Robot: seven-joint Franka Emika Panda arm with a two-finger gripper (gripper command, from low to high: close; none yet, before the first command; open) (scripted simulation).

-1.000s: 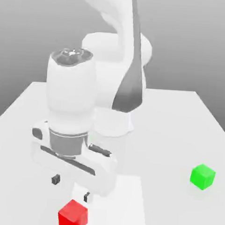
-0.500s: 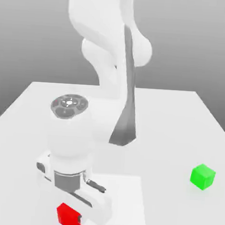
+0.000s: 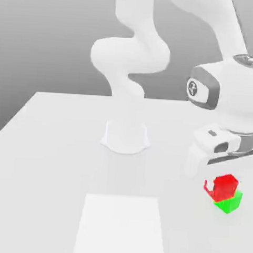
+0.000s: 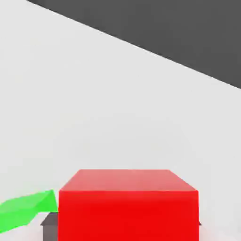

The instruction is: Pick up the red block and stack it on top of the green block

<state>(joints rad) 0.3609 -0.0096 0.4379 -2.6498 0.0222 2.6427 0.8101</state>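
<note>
My gripper (image 3: pixel 223 187) is shut on the red block (image 3: pixel 226 184) at the exterior view's right. The red block hangs just over the green block (image 3: pixel 230 203); it overlaps the green block's top edge, and I cannot tell whether the two touch. The red block looks shifted slightly towards the exterior view's left of the green one. In the hand view the red block (image 4: pixel 127 203) sits close between the fingers, with a dark fingertip (image 4: pixel 48 224) at its side. A slice of the green block (image 4: pixel 26 210) shows beside and beneath it.
The arm's white base (image 3: pixel 125 137) stands at the middle back of the white table (image 3: pixel 52 161). A paler square patch (image 3: pixel 121 226) lies on the table near the front edge. The table's right edge runs close to the blocks.
The gripper came down on the red block at the front left and shut on it. The arm then swung it across to the right, over the green block.
</note>
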